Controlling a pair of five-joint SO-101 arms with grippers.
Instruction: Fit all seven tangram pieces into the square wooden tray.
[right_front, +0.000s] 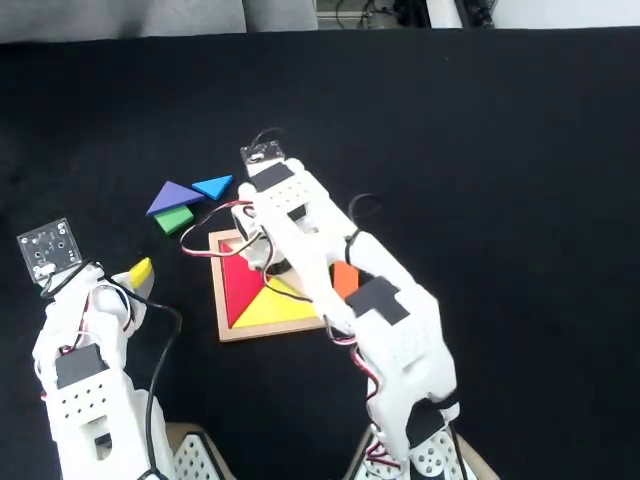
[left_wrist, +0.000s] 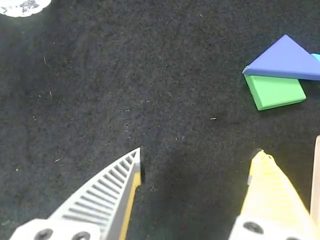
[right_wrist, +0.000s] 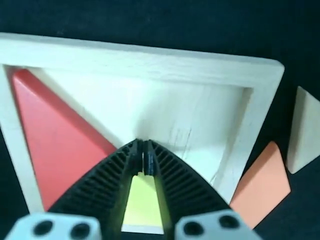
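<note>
The square wooden tray lies mid-table and holds a red triangle and a yellow triangle. My right arm stretches over it. Its black gripper is shut just above the tray's bare floor, between the red triangle and the yellow triangle. An orange piece lies beside the tray's right wall. A purple triangle, a blue triangle and a green square lie left of the tray. My left gripper is open over bare cloth, short of the green square.
A pale triangular piece lies on the cloth past the orange piece. The table is covered in black cloth, with wide room to the right and at the back. The left arm stands at the front left.
</note>
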